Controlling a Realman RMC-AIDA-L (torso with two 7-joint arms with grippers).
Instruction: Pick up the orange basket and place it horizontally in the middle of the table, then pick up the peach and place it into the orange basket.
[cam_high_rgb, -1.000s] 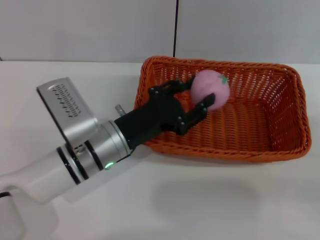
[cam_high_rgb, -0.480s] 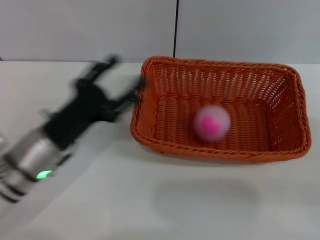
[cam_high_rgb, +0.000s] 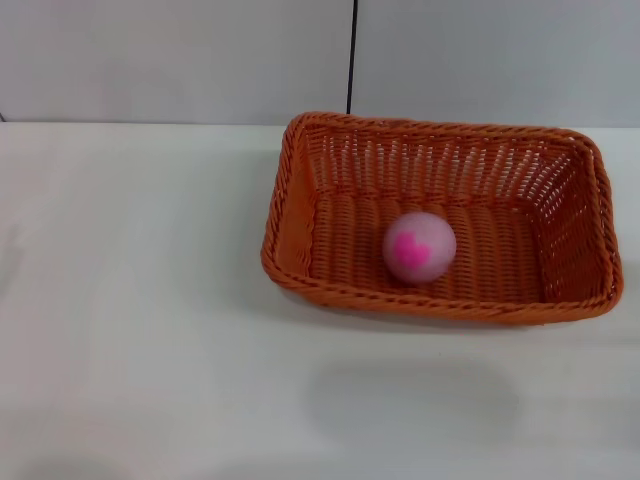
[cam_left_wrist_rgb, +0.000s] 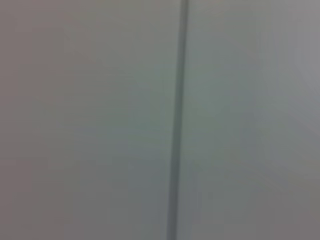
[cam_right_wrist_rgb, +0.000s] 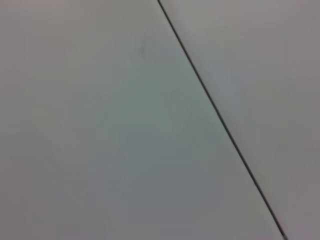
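Note:
The orange basket (cam_high_rgb: 560, 170) lies lengthwise across the white table (cam_high_rgb: 130, 300), right of centre in the head view. The pink peach (cam_high_rgb: 419, 247) rests on the basket's woven floor near its front wall, its darker pink blotch facing up. Neither gripper shows in the head view. Both wrist views show only a plain grey wall with a dark seam, and no fingers.
Behind the table stands a grey wall with a dark vertical seam (cam_high_rgb: 352, 55). The tabletop stretches bare to the left of and in front of the basket.
My left gripper let go of the peach over the basket and pulled back to the left, out of the head view. The peach dropped onto the basket floor.

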